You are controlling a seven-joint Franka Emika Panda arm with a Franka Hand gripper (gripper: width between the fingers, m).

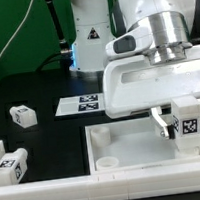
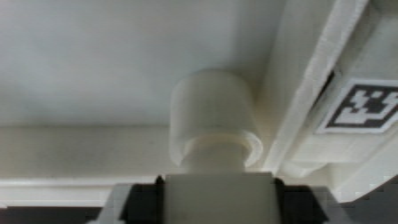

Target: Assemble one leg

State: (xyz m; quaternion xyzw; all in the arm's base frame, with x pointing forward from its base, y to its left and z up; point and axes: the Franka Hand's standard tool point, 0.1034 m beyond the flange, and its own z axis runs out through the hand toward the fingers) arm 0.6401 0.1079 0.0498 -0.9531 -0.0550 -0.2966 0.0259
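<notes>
My gripper [image 1: 183,119] is shut on a leg [image 1: 189,128], a small white post with a black-and-white tag on its face. It holds the leg upright over the front right corner of the large white tray-like piece [image 1: 114,152]. In the wrist view the leg [image 2: 214,120] runs out from between the dark pads [image 2: 160,200] of the gripper [image 2: 217,205] toward the white piece; whether its end touches is hidden. Two more legs lie loose on the black table at the exterior view's left, one further back [image 1: 22,116] and one nearer the front [image 1: 7,164].
The marker board [image 1: 81,103] lies flat behind the tray-like piece. The robot's white base [image 1: 89,39] stands at the back. A tag [image 2: 365,105] shows on another leg beside the held leg. A white rail [image 1: 59,198] runs along the front.
</notes>
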